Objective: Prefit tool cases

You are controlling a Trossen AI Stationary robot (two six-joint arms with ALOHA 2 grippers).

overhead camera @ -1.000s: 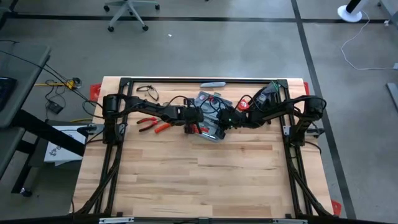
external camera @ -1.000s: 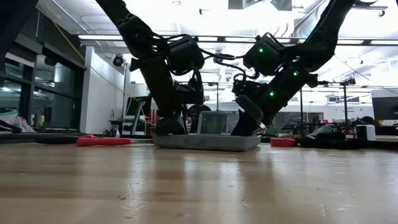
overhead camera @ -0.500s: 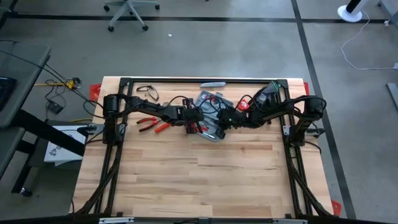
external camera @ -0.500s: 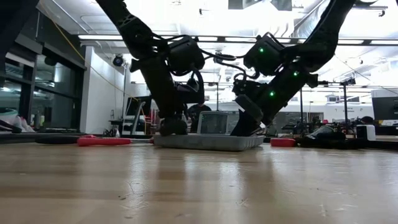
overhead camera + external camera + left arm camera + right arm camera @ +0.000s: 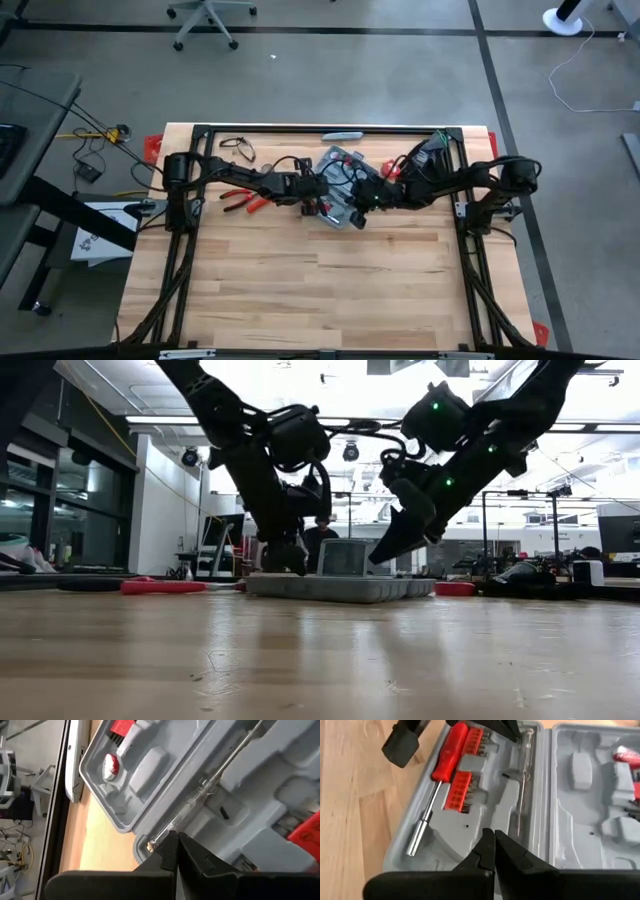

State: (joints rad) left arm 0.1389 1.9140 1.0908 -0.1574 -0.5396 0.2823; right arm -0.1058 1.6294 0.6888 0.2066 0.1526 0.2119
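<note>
While its two fingers are pressed flat together with nothing between them, the left pincer (image 5: 176, 851) sits low over the opened tool case (image 5: 340, 187), its tips right at the butt end of a clear-handled screwdriver (image 5: 192, 807) that lies in a groove beside the hinge. The right pincer (image 5: 493, 851) is likewise closed to a narrow point and empty, held a little above the case's tray. Under it in the right wrist view lie a red-handled driver (image 5: 442, 775) with a bare steel shaft and two red racks of bits (image 5: 462, 791), each in its moulded recess.

Seen from above, the case lies open flat on the tabletop (image 5: 320, 290), near the middle toward twelve o'clock. The left pincer (image 5: 318, 196) meets it from nine o'clock and the right pincer (image 5: 357, 203) from three o'clock. In the low view the case (image 5: 340, 586) rests flat on the wood, the left pincer (image 5: 285, 556) down at it and the right pincer (image 5: 383, 552) tilted just above its edge.

Red-handled pliers (image 5: 243, 200) lie on the tabletop at nine o'clock of the case, near but apart. A slim grey bar (image 5: 341, 135) lies along the tabletop's twelve o'clock edge.
</note>
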